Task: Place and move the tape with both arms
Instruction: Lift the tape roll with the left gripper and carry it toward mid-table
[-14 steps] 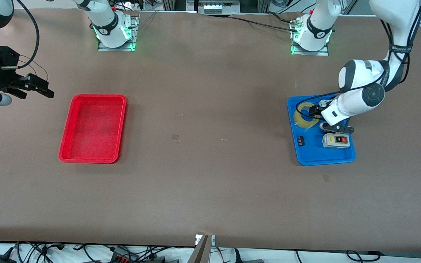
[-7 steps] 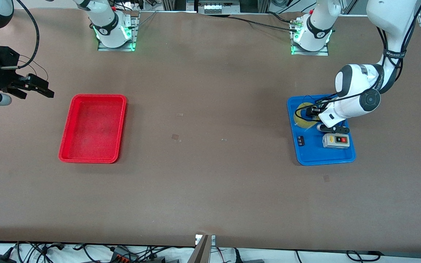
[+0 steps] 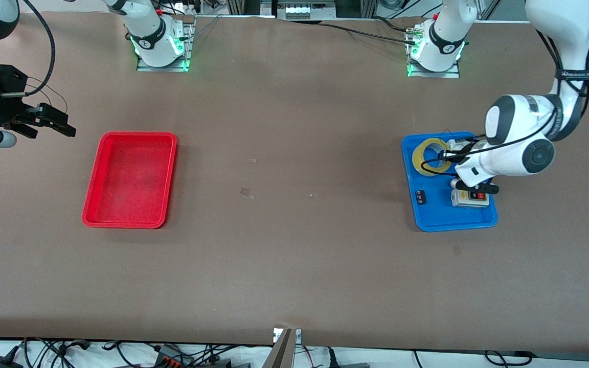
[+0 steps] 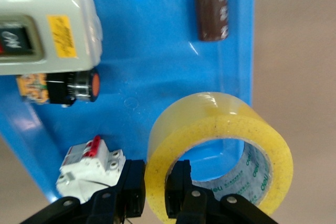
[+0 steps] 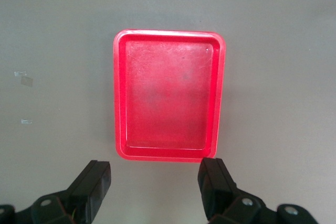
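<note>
The tape (image 3: 430, 156), a yellowish translucent roll with a wide hollow centre, is in the blue tray (image 3: 435, 217) at the left arm's end of the counter (image 3: 294, 266), in the part of the tray farthest from the front camera. In the left wrist view the roll (image 4: 220, 145) appears tilted, with one side raised off the tray floor.

The left gripper (image 4: 155, 190) is over the blue tray and is closed on the wall of the roll: one of its fingers (image 4: 178, 184) is inside the hollow centre and the other is against the outer face.

Also in the blue tray: a grey button box (image 4: 44, 30), a small black push button with an orange cap (image 4: 79, 86) just beside it, a white switch block with red levers (image 4: 89, 165) close to the gripper, and a small dark brown component (image 4: 212, 14) near the tray wall.

The right gripper (image 3: 44, 120) waits above the bare counter at the right arm's end, with its fingers (image 5: 218, 184) spread wide and gripping nothing. In the right wrist view the red tray (image 5: 169, 95) lies below it. No contents are visible in the red tray.
</note>
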Controlling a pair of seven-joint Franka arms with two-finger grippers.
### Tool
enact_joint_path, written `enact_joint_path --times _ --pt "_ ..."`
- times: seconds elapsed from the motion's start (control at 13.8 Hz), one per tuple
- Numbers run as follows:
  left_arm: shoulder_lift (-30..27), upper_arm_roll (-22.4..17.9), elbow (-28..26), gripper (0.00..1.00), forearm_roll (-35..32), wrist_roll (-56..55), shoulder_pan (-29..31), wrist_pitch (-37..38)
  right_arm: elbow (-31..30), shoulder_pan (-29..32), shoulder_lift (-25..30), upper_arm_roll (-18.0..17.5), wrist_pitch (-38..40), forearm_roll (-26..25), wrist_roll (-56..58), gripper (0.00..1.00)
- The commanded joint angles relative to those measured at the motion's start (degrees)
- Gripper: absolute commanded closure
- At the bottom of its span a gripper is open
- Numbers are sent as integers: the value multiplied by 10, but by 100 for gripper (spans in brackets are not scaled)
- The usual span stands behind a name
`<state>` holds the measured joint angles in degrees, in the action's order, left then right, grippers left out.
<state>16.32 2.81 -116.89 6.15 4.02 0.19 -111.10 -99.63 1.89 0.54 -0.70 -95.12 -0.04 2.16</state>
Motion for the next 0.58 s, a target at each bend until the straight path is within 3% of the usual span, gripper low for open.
enact_joint_path --times 0.0,0.22,0.51 --pt "21 6 58 100 10 -66 -12 33 8 0 2 -3 9 2 -1 0" --pt "52 7 97 100 26 -172 -70 33 9 0 2 -3 6 0 5 0" --pt "152 7 223 100 66 -347 -173 31 15 -3 1 -3 1 1 7 0"
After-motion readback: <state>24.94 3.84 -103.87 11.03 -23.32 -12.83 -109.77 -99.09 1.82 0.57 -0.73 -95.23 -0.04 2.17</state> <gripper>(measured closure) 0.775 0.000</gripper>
